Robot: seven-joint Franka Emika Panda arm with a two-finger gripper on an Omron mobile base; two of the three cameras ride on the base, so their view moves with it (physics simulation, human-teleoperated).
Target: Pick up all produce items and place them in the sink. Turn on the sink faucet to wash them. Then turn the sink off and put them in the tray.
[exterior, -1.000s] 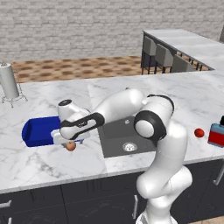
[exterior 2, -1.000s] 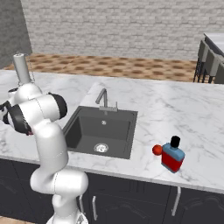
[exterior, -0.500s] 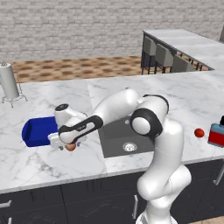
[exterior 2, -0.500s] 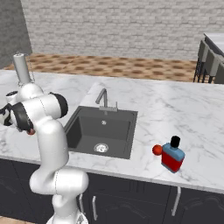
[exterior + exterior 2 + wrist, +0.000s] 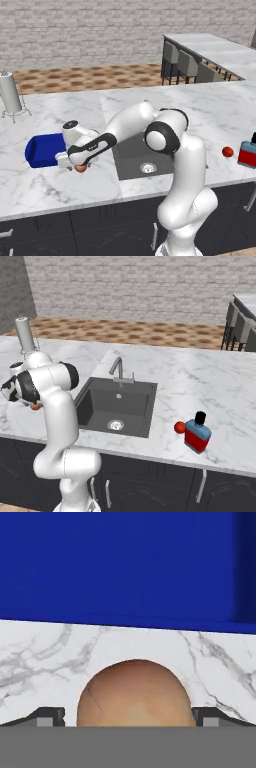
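Note:
An orange-red apple-like fruit [image 5: 81,169] lies on the marble counter just in front of the deep-blue tray [image 5: 42,149]. My gripper [image 5: 77,164] is low over it, open. In the hand view the fruit [image 5: 134,692] sits between the two fingertips [image 5: 50,716], which stand apart from its sides, with the tray wall [image 5: 120,567] right behind it. The brighter red tomato-like fruit [image 5: 228,151] rests far right on the counter, next to a red-and-blue boxy object [image 5: 247,153]. The dark sink [image 5: 125,401] and its silver faucet [image 5: 118,367] are between the two fruits.
A white cylinder on a wire stand [image 5: 10,93] stands at the counter's back left. The arm's own elbow [image 5: 162,135] hangs over the sink's right part. Bar stools [image 5: 187,62] line the far counter at the right.
The hand has come down and slightly left, so its open fingers now flank the orange-red fruit. The fruits and the tray have not moved.

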